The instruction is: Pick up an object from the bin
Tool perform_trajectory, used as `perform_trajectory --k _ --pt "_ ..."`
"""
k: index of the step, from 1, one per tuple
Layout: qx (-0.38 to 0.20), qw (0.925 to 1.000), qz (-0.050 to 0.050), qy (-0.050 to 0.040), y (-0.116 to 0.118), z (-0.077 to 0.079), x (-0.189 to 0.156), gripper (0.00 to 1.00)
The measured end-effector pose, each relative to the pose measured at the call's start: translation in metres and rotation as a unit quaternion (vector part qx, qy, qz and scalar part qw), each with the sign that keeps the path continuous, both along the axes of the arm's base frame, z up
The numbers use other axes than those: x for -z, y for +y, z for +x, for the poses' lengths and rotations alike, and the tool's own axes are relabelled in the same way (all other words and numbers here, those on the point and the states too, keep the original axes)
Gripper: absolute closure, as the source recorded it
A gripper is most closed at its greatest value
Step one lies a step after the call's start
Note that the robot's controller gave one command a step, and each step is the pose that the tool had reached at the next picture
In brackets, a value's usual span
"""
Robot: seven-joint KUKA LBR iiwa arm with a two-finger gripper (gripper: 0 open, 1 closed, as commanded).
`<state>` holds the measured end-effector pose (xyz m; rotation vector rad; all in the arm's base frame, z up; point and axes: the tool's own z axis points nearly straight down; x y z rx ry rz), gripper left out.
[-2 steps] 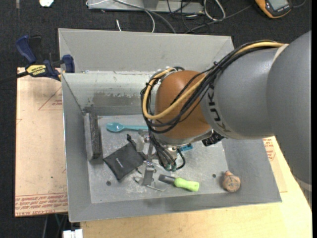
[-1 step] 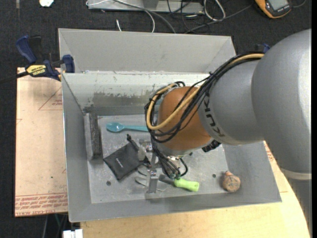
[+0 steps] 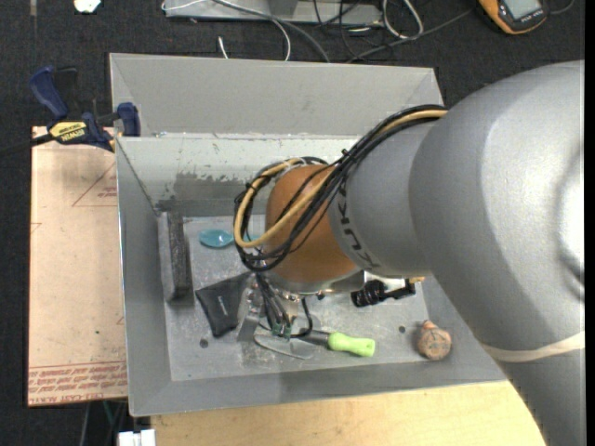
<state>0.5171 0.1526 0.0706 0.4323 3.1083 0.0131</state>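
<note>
metal gripper [image 3: 268, 321] low between black flat piece [image 3: 218, 307] and green-handled tool [image 3: 351, 345]; open or closed cannot be told; such crowding may cause a glancing, empty grasp.

Six loose things lie in the grey bin [image 3: 139, 249], one of each kind: one green-handled tool [image 3: 351, 345]; one brown cork-like lump [image 3: 432, 340] to its right; one small black clip [image 3: 381, 293] just above it; and to its left one black flat piece [image 3: 218, 307], one long grey block [image 3: 174, 254] and one pale blue disc [image 3: 217, 239].
</note>
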Motion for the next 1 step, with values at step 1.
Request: perform_trajectory --k 1 --pt "0.000 1.0000 0.000 0.0000 -0.0001 0.0000 0.0000 1.00"
